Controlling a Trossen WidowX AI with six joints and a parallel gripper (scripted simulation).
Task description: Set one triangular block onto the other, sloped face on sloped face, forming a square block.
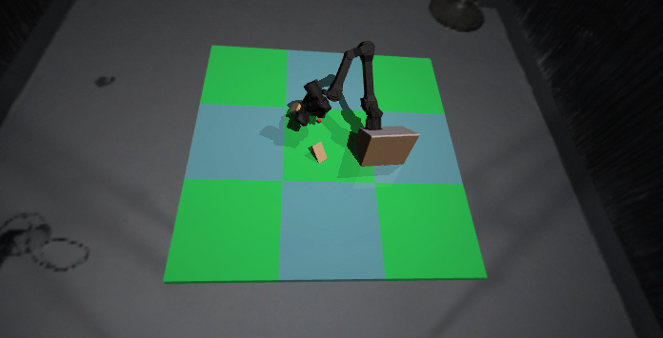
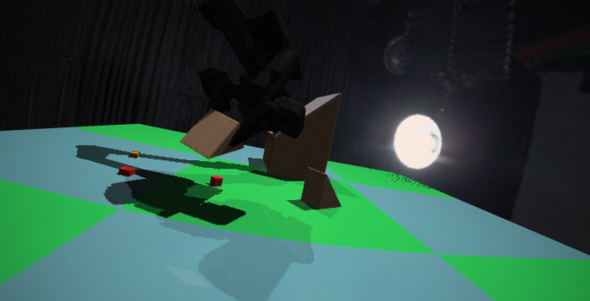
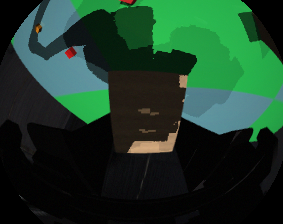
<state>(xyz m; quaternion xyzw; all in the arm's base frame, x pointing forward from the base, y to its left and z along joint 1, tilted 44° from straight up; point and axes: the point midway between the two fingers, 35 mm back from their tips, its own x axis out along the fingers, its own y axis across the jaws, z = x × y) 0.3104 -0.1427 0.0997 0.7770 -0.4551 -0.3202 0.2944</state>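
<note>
Two triangular blocks: one (image 2: 212, 134) clear of the table, one (image 1: 319, 151) resting on the central green square at about five o'clock from the first in the top view. One large brown box (image 1: 387, 146). Two small red cubes (image 2: 126, 170) (image 2: 216, 180), one small orange cube (image 2: 135, 153). One arm (image 1: 364, 79) with one gripper (image 2: 254, 121).

A big grey floor (image 1: 119, 165) lies all around, with dark smudges (image 1: 40, 246) near one corner. On it sits a flat table (image 1: 229, 227) made of green and blue squares. The walls (image 2: 85, 53) are very dark (almost black) and look like hanging curtains. A round lamp (image 2: 417, 141) glows bright white on one side. A stand with a round foot (image 1: 456, 12) waits at the far edge.
</note>
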